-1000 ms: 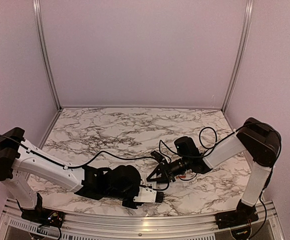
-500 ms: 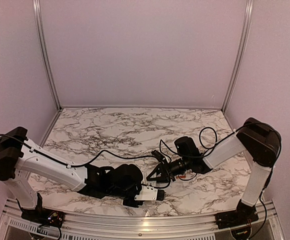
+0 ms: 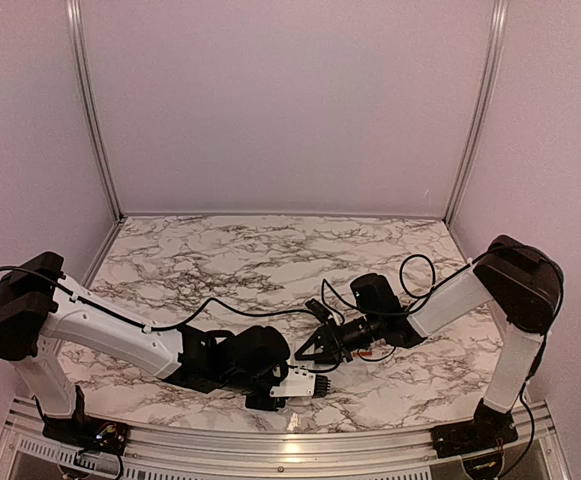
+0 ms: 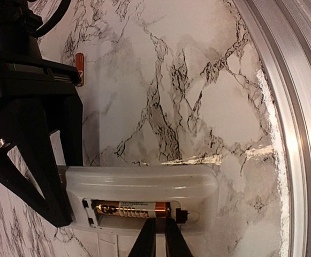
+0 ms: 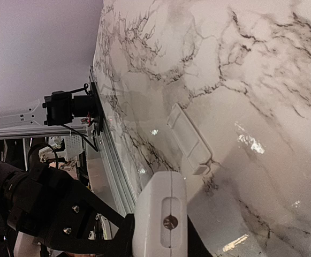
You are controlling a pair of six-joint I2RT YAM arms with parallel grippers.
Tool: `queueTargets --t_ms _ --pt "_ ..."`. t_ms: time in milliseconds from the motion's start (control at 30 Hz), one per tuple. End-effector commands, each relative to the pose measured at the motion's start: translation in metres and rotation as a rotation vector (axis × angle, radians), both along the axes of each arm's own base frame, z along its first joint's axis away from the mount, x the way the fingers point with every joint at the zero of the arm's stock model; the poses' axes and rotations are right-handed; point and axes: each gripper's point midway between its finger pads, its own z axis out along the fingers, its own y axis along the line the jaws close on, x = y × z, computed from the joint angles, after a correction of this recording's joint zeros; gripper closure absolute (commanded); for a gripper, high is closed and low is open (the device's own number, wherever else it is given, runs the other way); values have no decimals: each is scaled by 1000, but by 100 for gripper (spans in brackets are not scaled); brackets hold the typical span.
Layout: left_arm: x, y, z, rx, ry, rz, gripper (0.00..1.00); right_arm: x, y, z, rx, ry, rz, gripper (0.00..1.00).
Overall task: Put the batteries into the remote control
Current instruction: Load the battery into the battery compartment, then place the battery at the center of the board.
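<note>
Left pincer [image 4: 159, 223] was all but closed and gripped nothing. Its tips sat at right end of battery [image 4: 131, 209]; contact unclear. Battery lay seated in recess [image 4: 182, 216] of remote control [image 4: 144, 184]. Right pincer [image 4: 68, 187] was clamped across remote control's left end. Only one battery visible in recess. Second battery [image 4: 79, 68] lay on table [image 4: 209, 96] beyond right pincer, well apart from remote control. Loose battery cover [image 5: 190, 140] lay flat on table.
</note>
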Motion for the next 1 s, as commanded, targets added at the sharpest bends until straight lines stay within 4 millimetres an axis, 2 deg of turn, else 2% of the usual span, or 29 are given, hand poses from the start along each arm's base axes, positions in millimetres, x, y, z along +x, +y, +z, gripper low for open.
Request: queueTargets --t_ms 0,167,267,400,433,500,567,633,667,700,733,800,967 --pt "18 20 -18 91 -7 85 92 -18 5 20 73 29 90 100" --pt "15 18 11 -12 -2 91 87 -17 5 15 63 27 83 100" --pt "14 17 36 -104 -3 101 82 -14 4 14 45 13 70 100" --pt "18 20 59 -210 -3 156 70 -5 3 17 36 -15 51 100" --pt "21 22 63 -235 -6 189 62 -1 2 19 32 -27 45 100" --pt "32 25 73 -309 11 301 54 7 1 21 22 -57 29 100" --pt "47 32 86 -411 39 426 39 17 0 25 3 -98 14 100" --pt "59 43 102 -540 97 540 11 29 1 31 -23 -152 4 100" --pt "63 49 109 -604 140 585 2 34 1 33 -42 -180 1 100" --pt "67 58 111 -659 186 634 1 41 1 36 -63 -211 -8 100" --pt "73 64 122 -734 221 684 1 47 0 37 -96 -245 -15 100" --pt "85 83 126 -820 277 802 1 60 -4 37 -183 -321 -20 100" --pt "97 101 111 -847 349 925 1 85 -12 44 -342 -457 -34 100"
